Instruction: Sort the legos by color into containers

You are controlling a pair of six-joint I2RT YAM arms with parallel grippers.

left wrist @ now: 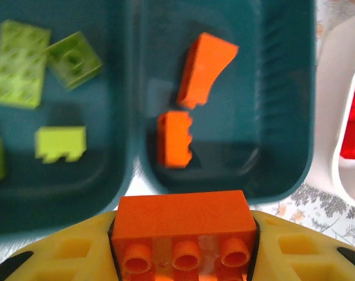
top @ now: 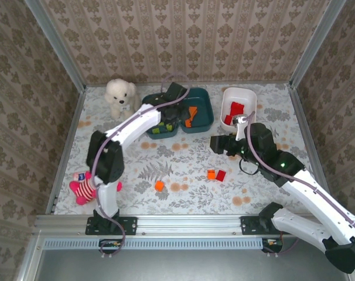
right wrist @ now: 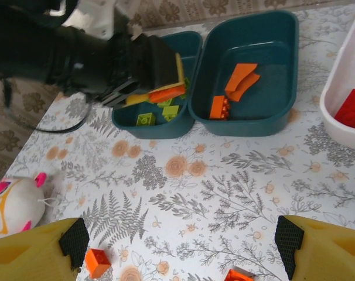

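Orange brick [left wrist: 183, 225] in the left hand [left wrist: 183, 249] runs off the bottom edge! White tub [left wrist: 333, 158] and its red brick [left wrist: 354, 126], clipped at the right, blurred. From above, the left arm [top: 139, 120] covers part of a teal tub [top: 166, 134].

At the bottom centre of the frame an orange brick [left wrist: 183, 218] is clamped between the yellow fingers [left wrist: 54, 257] of the left gripper [left wrist: 183, 252], with its studs turned toward the lens. Across the upper left, a dark teal tub [left wrist: 66, 202] is seen with four light green bricks [left wrist: 19, 63] scattered in it. Just beside it, in a second teal tub [left wrist: 274, 117], two orange pieces [left wrist: 205, 67] lie one above the other. A white tub [left wrist: 333, 137] holding a red brick [left wrist: 354, 123] is cut off at the right edge.
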